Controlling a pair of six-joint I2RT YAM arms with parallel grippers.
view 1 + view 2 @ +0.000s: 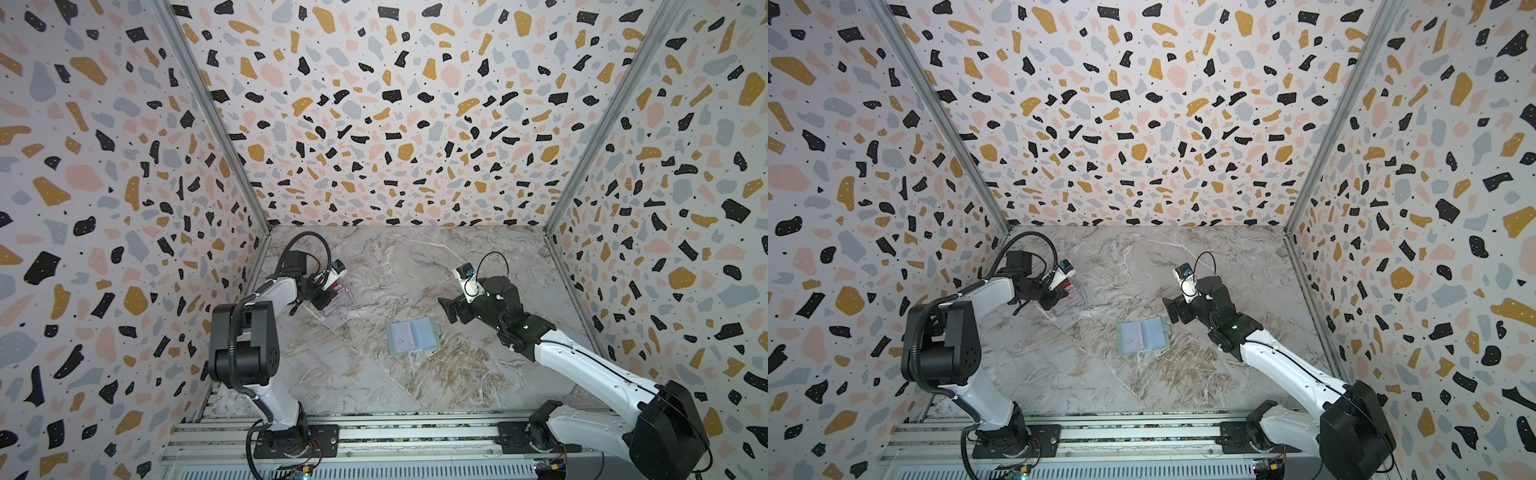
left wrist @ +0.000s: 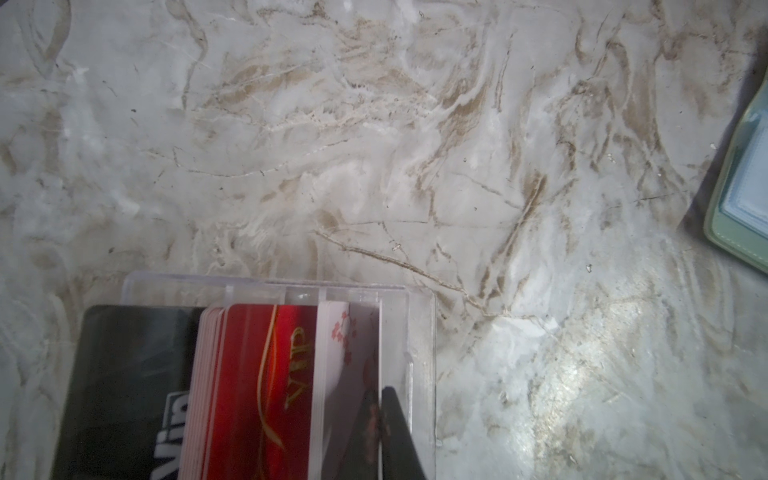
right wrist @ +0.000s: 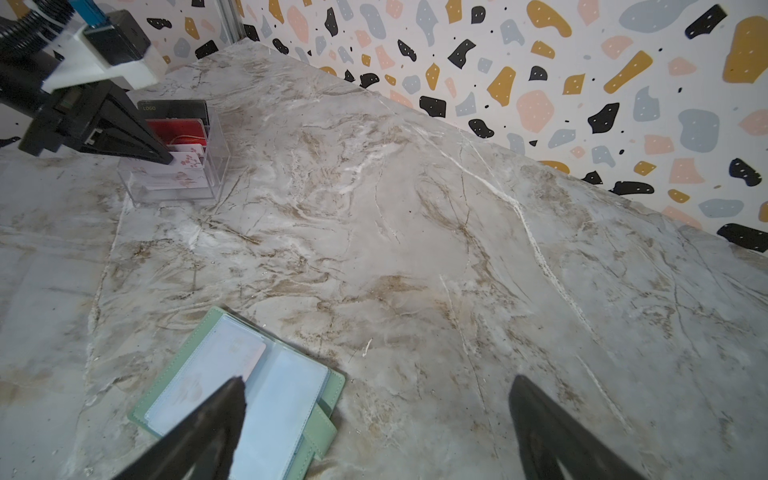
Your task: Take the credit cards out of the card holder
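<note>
The mint-green card holder (image 1: 411, 336) (image 1: 1144, 336) (image 3: 320, 399) lies open on the marble table, its edge also in the left wrist view (image 2: 719, 224). One white-pink credit card (image 3: 232, 357) sits in its left sleeve. My left gripper (image 1: 330, 299) (image 1: 1061, 297) (image 2: 380, 392) reaches into a clear plastic box (image 2: 419, 332) (image 3: 216, 166). It is shut on a white-pink flowered credit card (image 2: 345, 345) standing in the box's front slot. My right gripper (image 1: 446, 309) (image 3: 376, 384) hovers open just right of the holder, holding nothing.
Behind the flowered card, a red card (image 2: 266, 374) and a dark grey card (image 2: 124, 374) stand in the box. Patterned walls close the table on three sides. Bare marble (image 3: 415, 249) lies between box, holder and back wall.
</note>
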